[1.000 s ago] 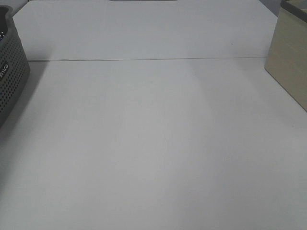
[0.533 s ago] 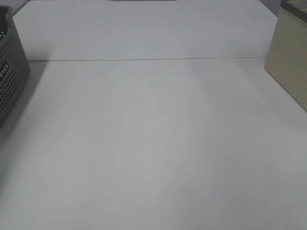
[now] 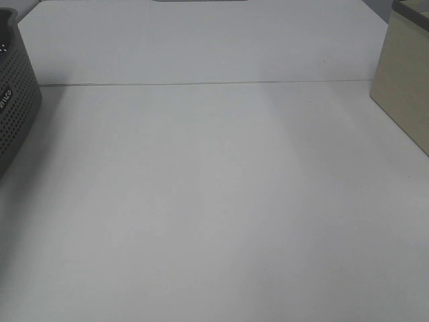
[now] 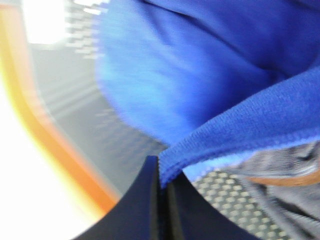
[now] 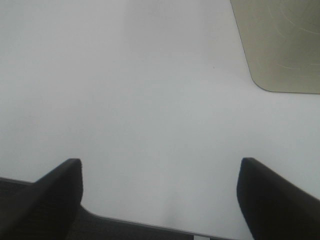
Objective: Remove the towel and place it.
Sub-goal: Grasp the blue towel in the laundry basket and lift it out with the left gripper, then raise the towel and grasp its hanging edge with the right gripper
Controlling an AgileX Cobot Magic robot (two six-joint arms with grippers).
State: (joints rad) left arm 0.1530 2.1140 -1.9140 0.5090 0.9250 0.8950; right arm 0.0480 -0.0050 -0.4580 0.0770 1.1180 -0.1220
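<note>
the left hand (image 4: 161,175) is clenching tight, its two dark fingers (image 4: 140,210) pressing together on the hemmed edge of the one towel (image 4: 200,75). the royal-blue plush cloth is touching the fingertips and rising away from them in bunched folds, filling most of the left wrist view; it is showing in that view alone. just beside the pinched hem a patch of grey mesh surface (image 4: 222,186) is lying under the cloth, and i cannot tell whether it belongs to the basket. a blurred orange band (image 4: 55,145) is curving along the far side of the grey area next to the towel.

the right hand (image 5: 160,197) is hanging released, its two dark fingers (image 5: 55,195) standing wide apart, with the white counter (image 5: 150,90) showing in the gap between them. one rounded corner of a beige box (image 5: 285,45) is sitting on the counter well ahead of that hand.

from the high camera, a thin seam (image 3: 201,84) is running across the one counter. one dark grey perforated basket (image 3: 17,114) is standing at its left edge and the one beige box is standing at its right edge, the two well apart.
</note>
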